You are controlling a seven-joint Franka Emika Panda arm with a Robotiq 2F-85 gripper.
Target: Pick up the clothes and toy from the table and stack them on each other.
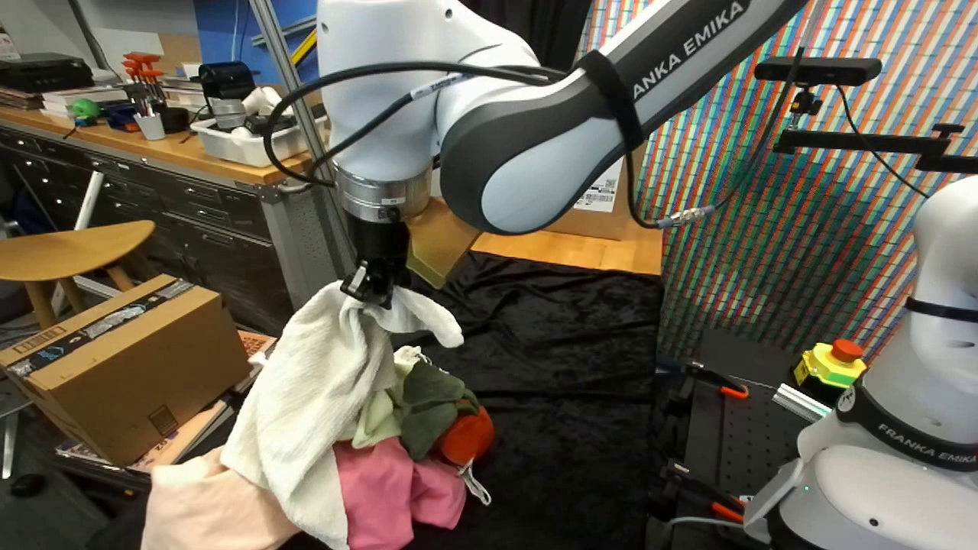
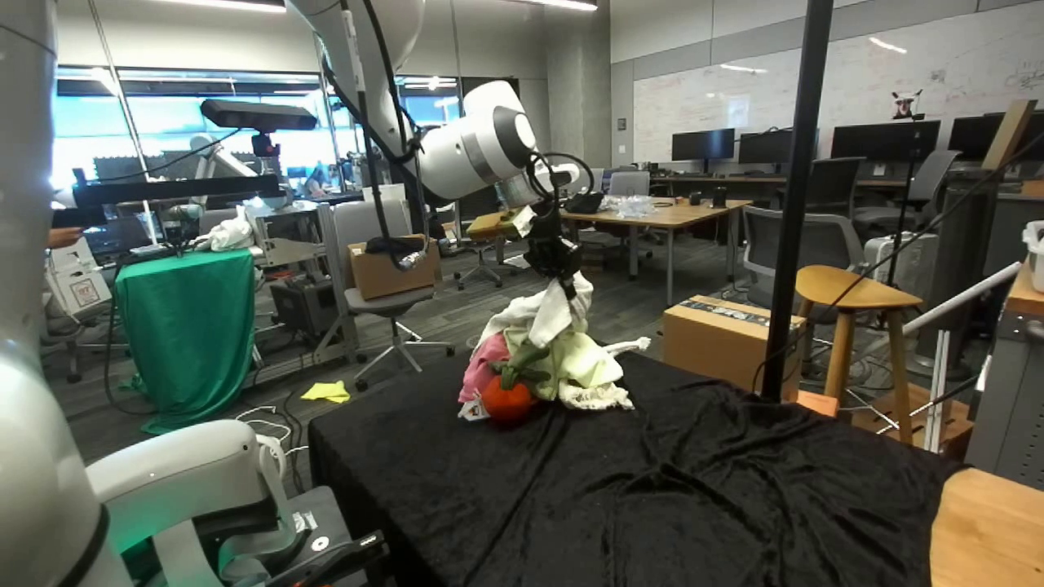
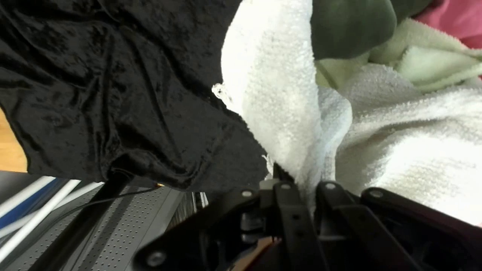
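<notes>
While the arm [image 1: 527,168] points its claw [image 1: 371,295] downward, it pinches white cloth [image 1: 306,397].

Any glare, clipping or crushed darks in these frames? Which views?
Wrist view: the white cloth washes out at lower right; the gripper is dark, little surface detail. In an exterior view: windows bright, partly washed out, and light streaks on the whiteboard. In an exterior view: the black tablecloth mostly near-black, folds faint.

Under the fingers [image 1: 372,286] hangs the towel [image 1: 302,412]; lower, the toy [image 1: 469,434] and other clothes [image 1: 378,489] lie on the sheet [image 2: 693,481] over the counter [image 2: 991,530].
</notes>
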